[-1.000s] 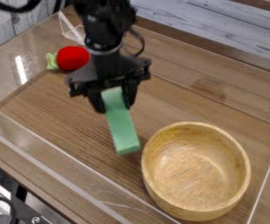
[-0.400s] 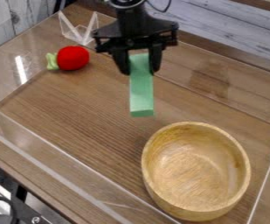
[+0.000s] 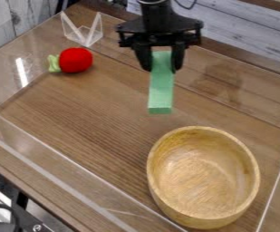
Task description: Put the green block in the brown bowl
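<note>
The end effector (image 3: 161, 56) is carrying the green block (image 3: 163, 83) above the tabletop (image 3: 70, 113), w/ the block hanging down lengthwise from the jaws, top end pinched, lower end free and clear of the wood. The brown bowl (image 3: 204, 174) is sitting toward the near right, empty, and in this view the block's lower tip is lying above the bowl's far rim, not over the hollow yet. To do this step well, judging from here: the carry needs to be heading toward the bowl's centre, keeping enough height so the dangling end is clearing the thick rim, then lowering before letting go so the bar is landing inside and not bouncing off the edge. Since the block is long and held by one end, it is prob. prone to swinging, so a steady pace is helping. The jaws are clamped tight on the block's upper end; nothing else is touching it. The red ball (image 3: 74, 60) is resting well apart at the far left.
</note>
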